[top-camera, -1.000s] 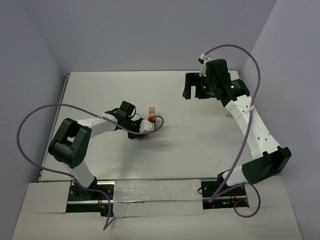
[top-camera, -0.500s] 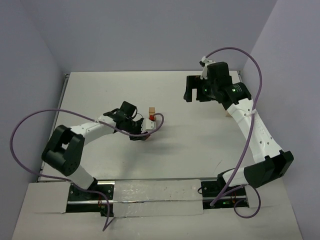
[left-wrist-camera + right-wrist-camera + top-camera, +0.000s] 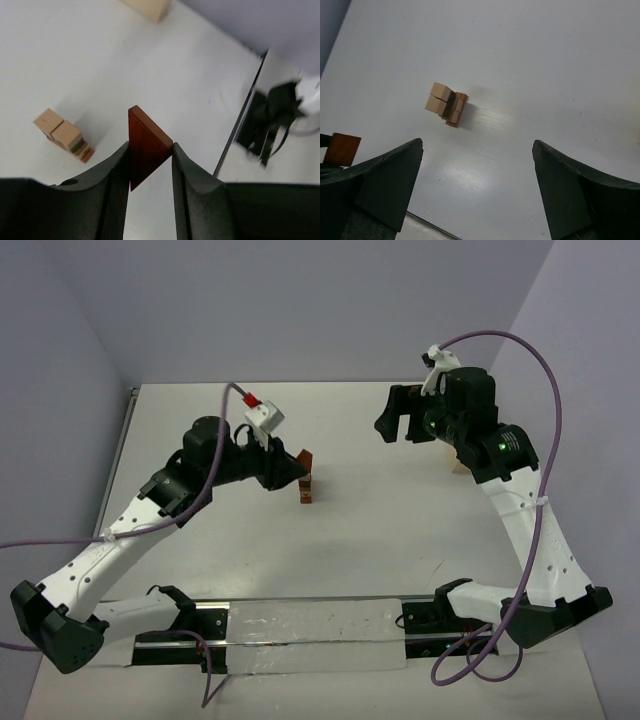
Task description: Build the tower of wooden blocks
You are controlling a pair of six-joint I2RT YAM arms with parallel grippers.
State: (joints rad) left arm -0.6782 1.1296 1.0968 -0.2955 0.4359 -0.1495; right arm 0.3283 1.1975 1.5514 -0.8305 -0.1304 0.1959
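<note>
Left wrist, fingers [image 3: 112, 192] pinching reddish-brown block [image 3: 146, 148], wood block tower [image 3: 62, 135] tan-topped, narrow

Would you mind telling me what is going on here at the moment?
A small wood block tower is being built in the middle of the table. The left gripper is shut on a reddish-brown block and holds it in the air near the tower, not yet placed. The right gripper is open and empty, hovering above the table off to the right of the tower.
</note>
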